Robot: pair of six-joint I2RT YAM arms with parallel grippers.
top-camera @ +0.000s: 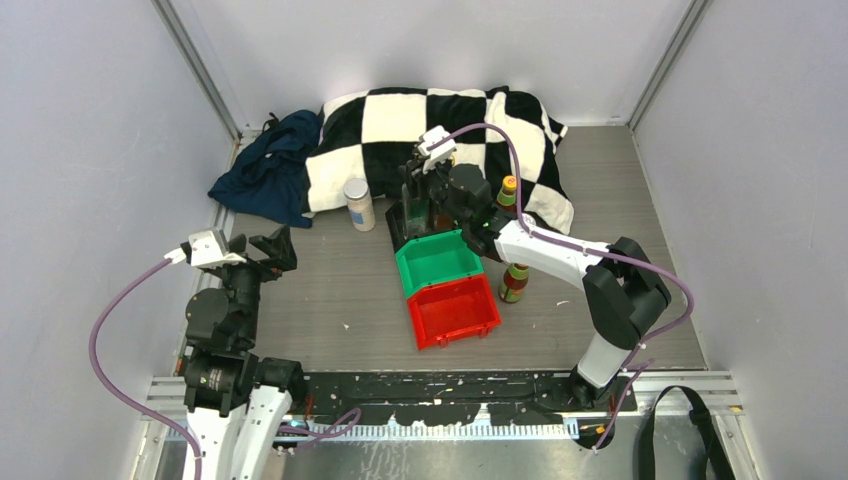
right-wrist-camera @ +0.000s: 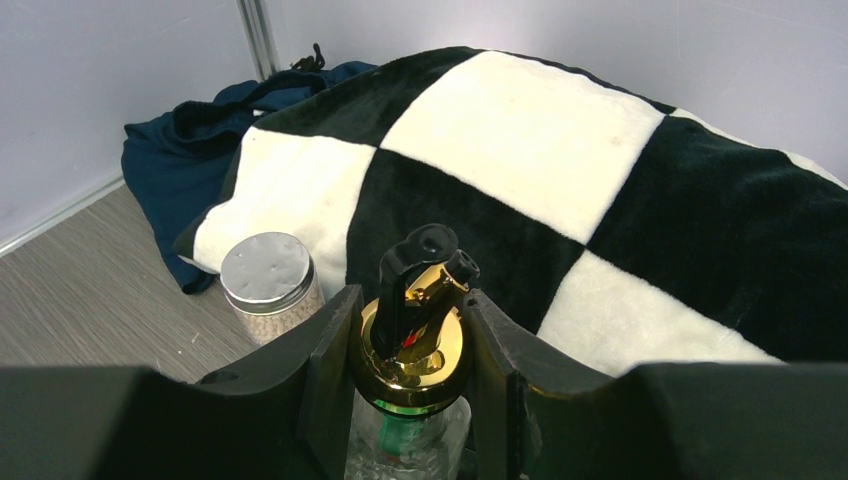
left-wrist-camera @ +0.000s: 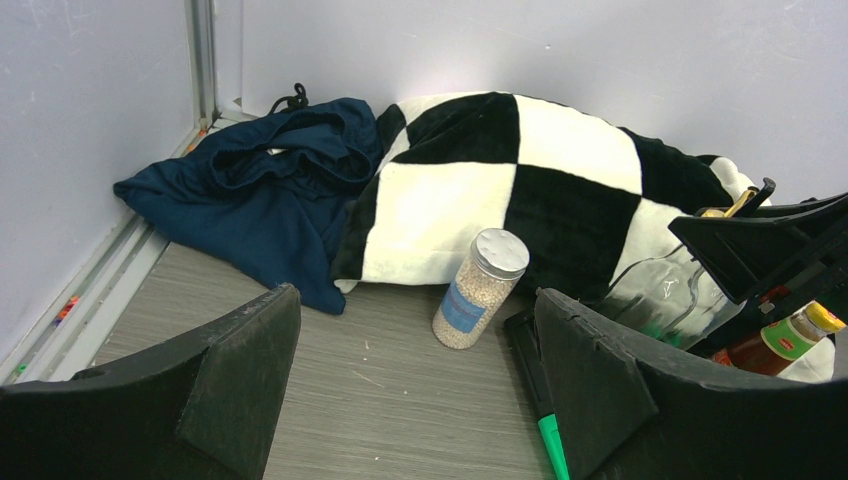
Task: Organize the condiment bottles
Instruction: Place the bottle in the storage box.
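My right gripper (top-camera: 428,188) (right-wrist-camera: 412,305) is shut on the gold pourer top of a tall clear glass bottle (right-wrist-camera: 410,350), held upright over the black bin (top-camera: 403,225). The bottle's glass body also shows in the left wrist view (left-wrist-camera: 665,290). A silver-lidded shaker jar (top-camera: 358,204) (left-wrist-camera: 480,288) (right-wrist-camera: 268,285) stands on the floor left of the black bin. Two yellow-capped sauce bottles stand right of the bins, one at the back (top-camera: 508,192) (left-wrist-camera: 790,340) and one nearer (top-camera: 515,283). My left gripper (top-camera: 258,246) (left-wrist-camera: 415,390) is open and empty, well left of the jar.
A green bin (top-camera: 438,260) and a red bin (top-camera: 455,310) sit in a row in front of the black bin. A black-and-white checkered pillow (top-camera: 430,125) and a navy cloth (top-camera: 265,165) lie at the back. Walls close in on both sides.
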